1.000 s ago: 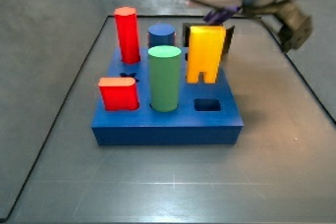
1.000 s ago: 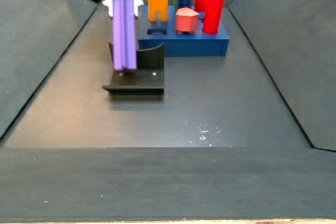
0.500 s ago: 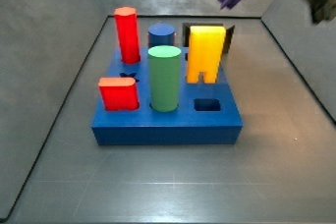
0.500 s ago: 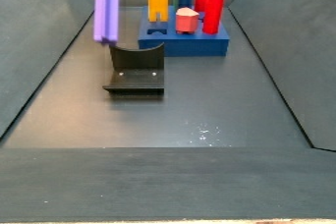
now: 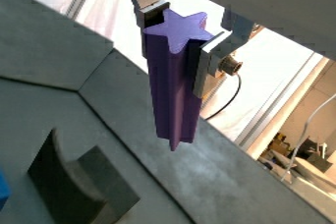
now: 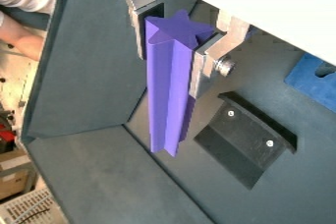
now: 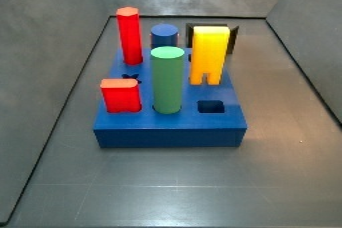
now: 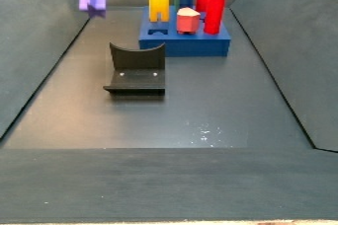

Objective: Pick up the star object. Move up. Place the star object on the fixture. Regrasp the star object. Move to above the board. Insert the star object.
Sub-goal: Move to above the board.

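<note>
Both wrist views: pincer (image 5: 180, 29) grips star object (image 5: 172, 81) lengthwise, hanging down.

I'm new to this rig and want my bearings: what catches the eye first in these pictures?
The long purple star object stands out, clamped near its top end between the tool's silver fingers in both wrist views and hanging high above the floor. Next comes the blue board, crowded with upright pegs in red, green, blue and yellow. The black fixture sits bare on the floor in front of it in a side view.
</note>
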Available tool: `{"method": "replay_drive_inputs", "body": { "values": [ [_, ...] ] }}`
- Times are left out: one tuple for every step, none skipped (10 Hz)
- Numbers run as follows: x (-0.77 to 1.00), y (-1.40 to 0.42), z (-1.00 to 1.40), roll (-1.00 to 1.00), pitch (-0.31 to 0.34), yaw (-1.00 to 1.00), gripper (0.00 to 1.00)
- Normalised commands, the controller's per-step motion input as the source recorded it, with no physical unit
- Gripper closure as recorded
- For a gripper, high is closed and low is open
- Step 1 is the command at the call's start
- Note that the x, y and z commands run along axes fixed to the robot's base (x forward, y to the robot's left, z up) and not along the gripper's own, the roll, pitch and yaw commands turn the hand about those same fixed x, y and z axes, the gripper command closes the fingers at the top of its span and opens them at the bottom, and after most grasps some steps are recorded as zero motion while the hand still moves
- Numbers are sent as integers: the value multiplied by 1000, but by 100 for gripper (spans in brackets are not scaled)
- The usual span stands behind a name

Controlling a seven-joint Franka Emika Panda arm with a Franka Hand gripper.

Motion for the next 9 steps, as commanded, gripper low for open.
{"method": "replay_drive_inputs", "body": {
  "values": [
    [60,-33,359,13,152,148,100],
    [46,-26,219,0,129,156,100],
    [-1000,-763,363,-1000,16,-72,100],
    [-1000,-750,373,-1000,-5,-72,100],
    [-1000,-684,357,-1000,-36,-70,100],
    [-1000,-654,330,-1000,-54,-69,100],
    [-1000,-654,330,-1000,-59,-74,100],
    [-1000,-631,333,-1000,-57,-81,100],
    [-1000,-601,323,-1000,-58,-85,100]
  ]
}}
